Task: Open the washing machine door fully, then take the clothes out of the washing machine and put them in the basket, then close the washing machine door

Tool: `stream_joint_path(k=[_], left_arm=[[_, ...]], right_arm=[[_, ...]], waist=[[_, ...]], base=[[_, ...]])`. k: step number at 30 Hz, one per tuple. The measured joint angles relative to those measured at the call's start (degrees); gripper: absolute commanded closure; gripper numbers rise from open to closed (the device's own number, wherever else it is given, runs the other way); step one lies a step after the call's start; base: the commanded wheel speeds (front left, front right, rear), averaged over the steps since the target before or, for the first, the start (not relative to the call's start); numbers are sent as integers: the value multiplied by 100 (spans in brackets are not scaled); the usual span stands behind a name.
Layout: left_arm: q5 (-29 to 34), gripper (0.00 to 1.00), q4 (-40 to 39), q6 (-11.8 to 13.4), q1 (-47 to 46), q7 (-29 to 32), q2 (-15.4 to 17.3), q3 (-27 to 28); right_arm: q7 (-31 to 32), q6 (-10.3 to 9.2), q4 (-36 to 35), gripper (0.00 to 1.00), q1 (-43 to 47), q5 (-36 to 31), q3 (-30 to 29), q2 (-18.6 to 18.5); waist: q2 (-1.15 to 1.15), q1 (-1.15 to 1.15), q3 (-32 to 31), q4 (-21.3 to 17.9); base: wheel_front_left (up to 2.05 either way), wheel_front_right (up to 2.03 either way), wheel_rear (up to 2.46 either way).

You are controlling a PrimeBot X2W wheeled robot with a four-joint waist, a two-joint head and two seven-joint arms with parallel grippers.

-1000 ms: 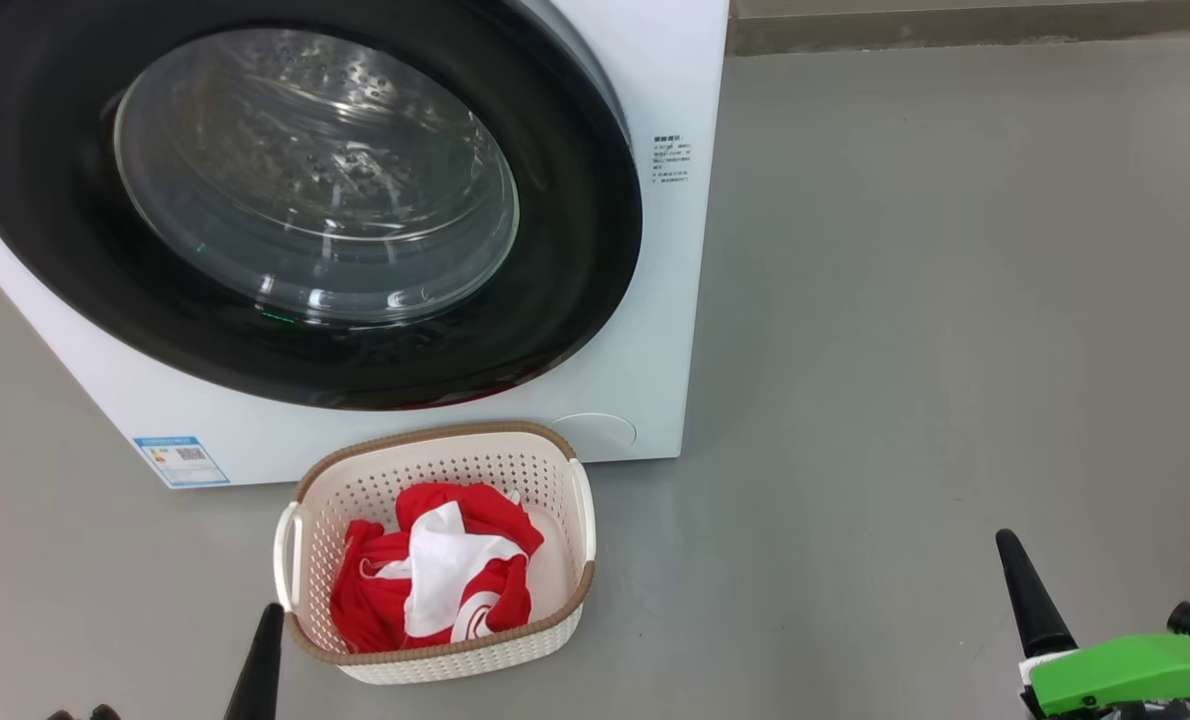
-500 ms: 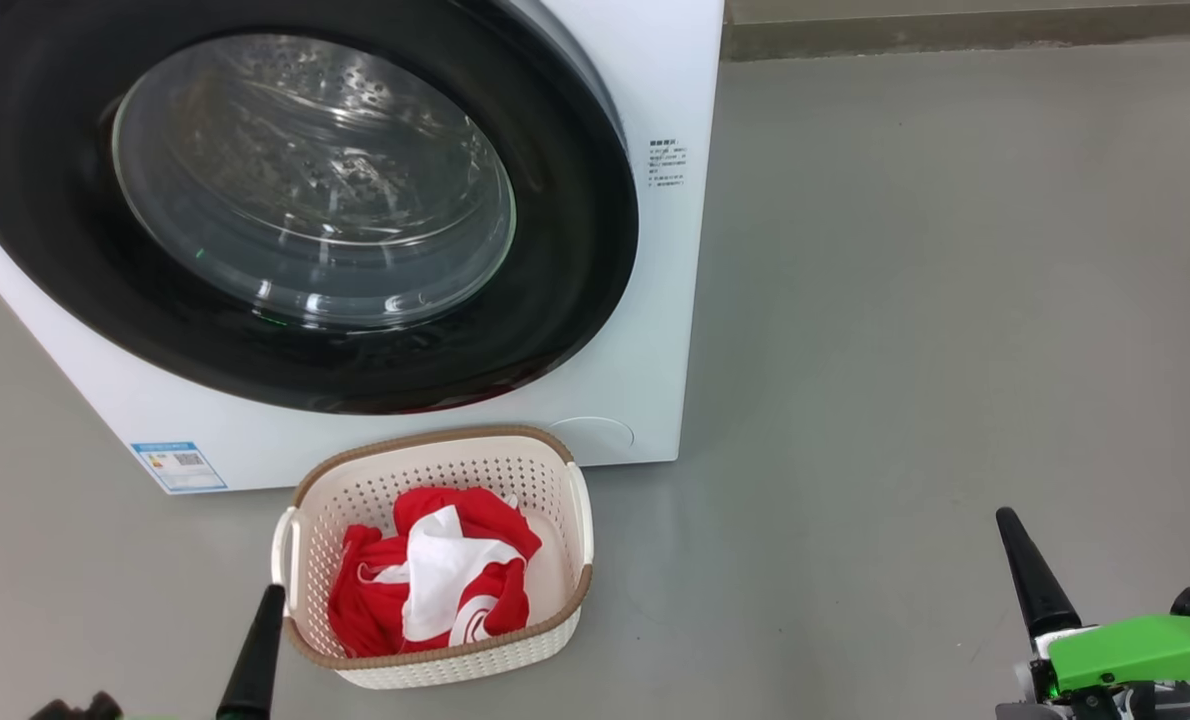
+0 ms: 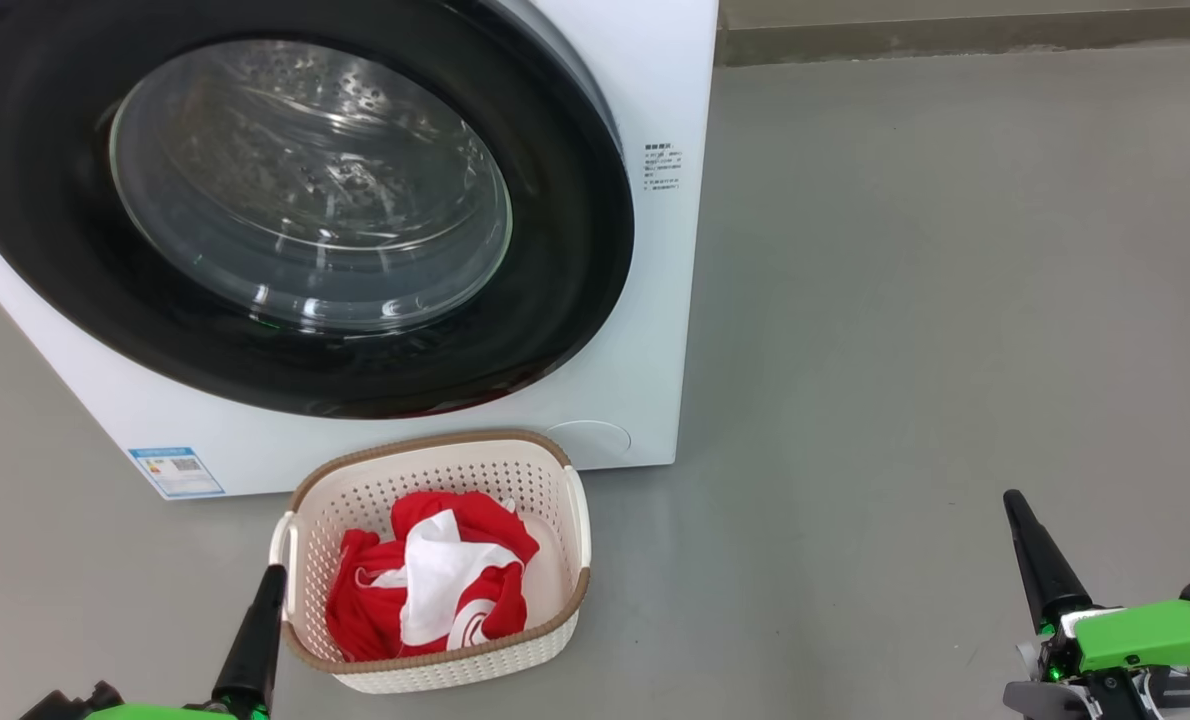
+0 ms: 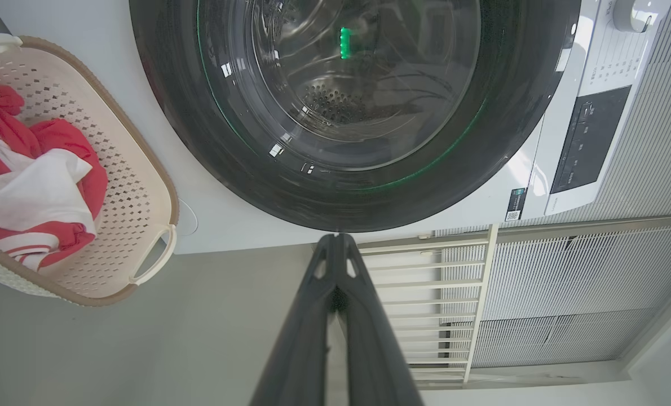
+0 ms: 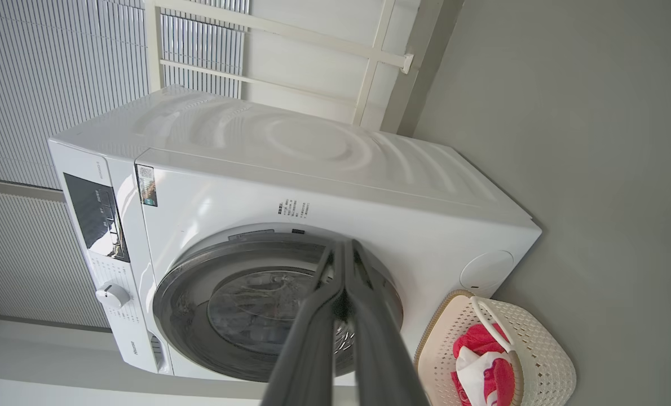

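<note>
The white washing machine (image 3: 655, 300) stands at the upper left, its black-rimmed round door (image 3: 575, 300) shut flat against the front; the glass shows the steel drum. In front of it on the floor sits the cream basket (image 3: 555, 480) holding the red and white clothes (image 3: 435, 590). My left gripper (image 3: 273, 575) is shut and empty, its tip just left of the basket's left handle. My right gripper (image 3: 1013, 500) is shut and empty, far right over bare floor. The left wrist view shows door (image 4: 510, 113), basket (image 4: 144, 169), clothes (image 4: 59, 141) and shut left gripper (image 4: 336, 238). The right wrist view has its shut gripper (image 5: 347, 243) across the door (image 5: 177, 299).
Grey floor (image 3: 905, 300) spreads wide to the machine's right. A dark skirting strip (image 3: 955, 40) runs along the far wall. White slatted panels and a railing (image 4: 482, 293) stand beside the machine. A blue label (image 3: 175, 470) marks its lower front corner.
The head view has shifted slightly, so machine and basket sit a little lower and further left. Both grippers have risen higher into view, still shut.
</note>
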Motion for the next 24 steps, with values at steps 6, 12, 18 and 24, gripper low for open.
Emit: stream_joint_path(k=[6, 12, 18, 24], left_arm=[[-342, 100, 4, 0, -35, 102, -2, 19], [-634, 100, 11, 0, -114, 178, -5, 38], [-634, 100, 12, 0, -114, 193, -8, 43], [-634, 100, 12, 0, -114, 193, -11, 47]], right_arm=[[101, 0, -18, 100, -91, 339, -18, -3], [192, 0, -23, 100, -147, 622, -36, -7], [192, 0, -30, 100, -179, 632, -41, -8], [192, 0, -30, 100, -179, 632, -45, -8]], waist=[[0, 0, -14, -11], [0, 0, -24, -19], [0, 0, -24, -19], [0, 0, -24, -19]], base=[[0, 0, 0], [0, 0, 0], [0, 0, 0], [0, 0, 0]])
